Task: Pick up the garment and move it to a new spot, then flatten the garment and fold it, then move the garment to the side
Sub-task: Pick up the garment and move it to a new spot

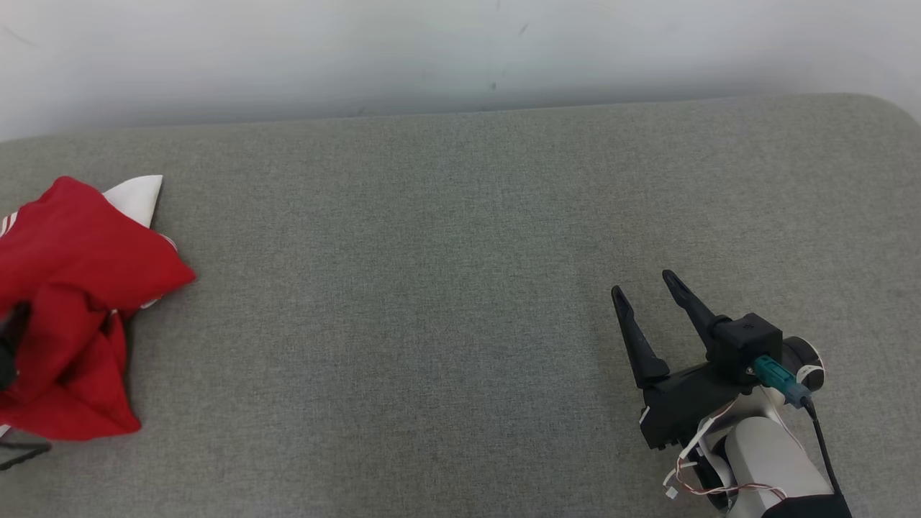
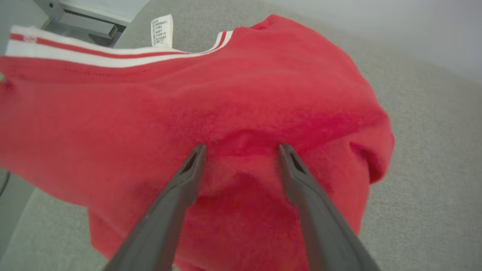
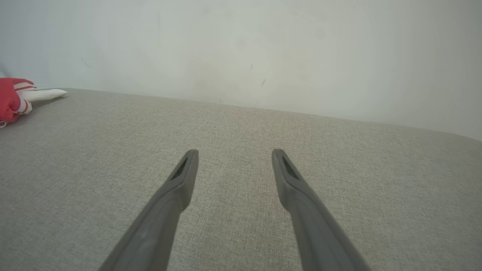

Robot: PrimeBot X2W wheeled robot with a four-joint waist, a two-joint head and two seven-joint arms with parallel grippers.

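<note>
The garment [image 1: 79, 288] is a crumpled red top with white striped trim and a white inner part, heaped at the far left of the grey padded surface [image 1: 460, 288]. In the left wrist view the garment [image 2: 263, 86] is close up. My left gripper [image 2: 241, 148] is open, its two fingertips over the red cloth, with nothing between them yet. My right gripper [image 1: 644, 283] hovers open at the lower right, far from the garment and holding nothing. In the right wrist view the right gripper [image 3: 234, 152] points across bare surface, with the garment [image 3: 11, 98] small at the far left.
A white wall [image 1: 460, 50] runs along the far edge of the surface, whose far right corner is rounded. A grey metal frame [image 2: 83, 22] lies beyond the garment, off the surface's left side. A white care label [image 2: 162, 30] sticks up from the garment.
</note>
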